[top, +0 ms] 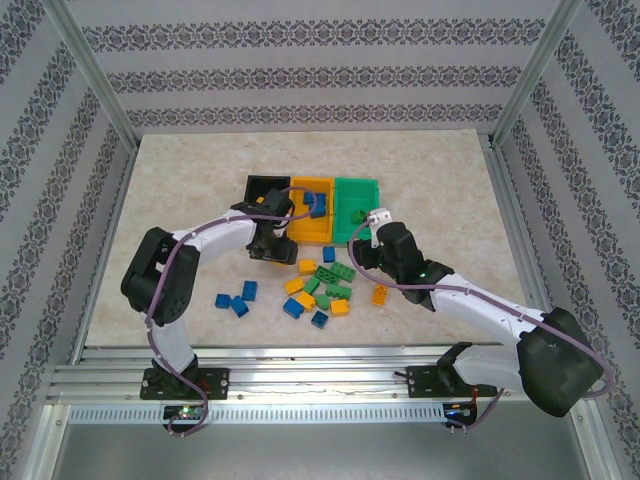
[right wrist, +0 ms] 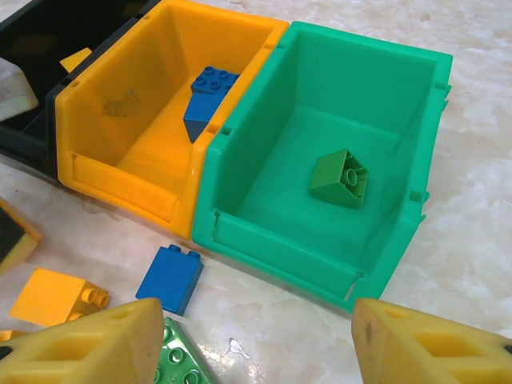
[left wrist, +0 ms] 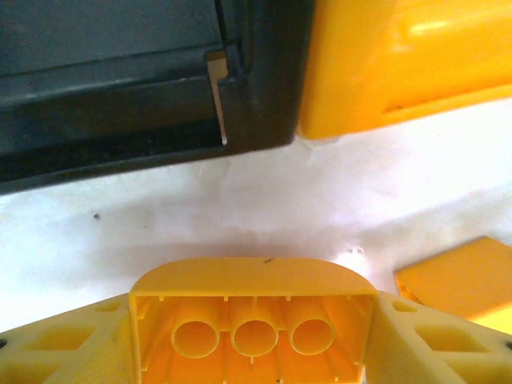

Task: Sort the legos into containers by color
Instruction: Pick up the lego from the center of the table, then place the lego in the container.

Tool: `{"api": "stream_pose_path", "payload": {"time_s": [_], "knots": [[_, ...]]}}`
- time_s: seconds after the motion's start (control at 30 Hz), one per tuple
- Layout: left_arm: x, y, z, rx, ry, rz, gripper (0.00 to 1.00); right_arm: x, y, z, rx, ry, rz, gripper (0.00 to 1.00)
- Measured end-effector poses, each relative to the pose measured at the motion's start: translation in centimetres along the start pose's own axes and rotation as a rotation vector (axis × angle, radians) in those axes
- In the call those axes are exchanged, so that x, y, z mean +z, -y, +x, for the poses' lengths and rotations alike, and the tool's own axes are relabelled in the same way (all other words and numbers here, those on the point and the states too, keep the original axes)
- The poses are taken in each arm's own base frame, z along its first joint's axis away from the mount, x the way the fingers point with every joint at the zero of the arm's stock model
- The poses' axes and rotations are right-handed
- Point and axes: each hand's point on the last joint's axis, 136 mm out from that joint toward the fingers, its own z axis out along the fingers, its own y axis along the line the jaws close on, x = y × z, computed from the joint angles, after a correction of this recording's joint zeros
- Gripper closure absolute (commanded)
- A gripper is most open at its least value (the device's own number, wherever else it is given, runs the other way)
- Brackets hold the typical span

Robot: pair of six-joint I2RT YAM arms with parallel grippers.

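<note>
The containers stand in a row: black bin (top: 262, 188), orange bin (top: 312, 215), green bin (top: 357, 195). My left gripper (left wrist: 254, 328) is shut on a yellow lego (left wrist: 240, 288), whose hollow underside faces the camera, just in front of the black bin (left wrist: 120, 88). In front of the green bin (right wrist: 320, 240), my right gripper (right wrist: 260, 352) is open with nothing between its fingers. A green lego (right wrist: 340, 178) lies in the green bin. Blue legos lie in the orange bin (right wrist: 120, 176).
Loose legos lie scattered on the table in front of the bins: a mixed cluster (top: 320, 288), three blue ones (top: 238, 300) to the left and an orange one (top: 380, 294). Near my right fingers lie a blue brick (right wrist: 170, 278), a yellow brick (right wrist: 56, 294) and a green plate (right wrist: 180, 360).
</note>
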Motion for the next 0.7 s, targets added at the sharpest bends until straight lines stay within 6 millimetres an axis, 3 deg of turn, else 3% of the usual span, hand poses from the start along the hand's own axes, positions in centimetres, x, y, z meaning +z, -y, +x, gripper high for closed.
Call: {"api": "stream_pose_path", "payload": {"time_s": [0.17, 0.3, 0.47, 0.57, 0.7], "knots": [[-4.5, 0.1, -1.8, 0.002, 0.136, 0.007, 0.36, 0.0, 0.0, 0.0, 0.0, 0.0, 0.0, 0.36], [-7.0, -1.1, -3.8, -0.026, 0.223, -0.012, 0.34, 0.0, -0.4, 0.1, -0.006, -0.002, -0.009, 0.36], [-7.8, -3.3, -7.0, -0.061, 0.266, -0.057, 0.16, 0.1, -0.6, 0.3, -0.011, -0.009, -0.013, 0.36], [-7.5, -3.5, -8.3, -0.058, 0.272, -0.063, 0.15, 0.1, -0.6, 0.4, -0.011, -0.01, -0.013, 0.36], [-7.5, -3.1, -8.3, -0.052, 0.272, -0.039, 0.15, 0.1, -0.6, 0.4, -0.011, -0.01, -0.012, 0.35]]}}
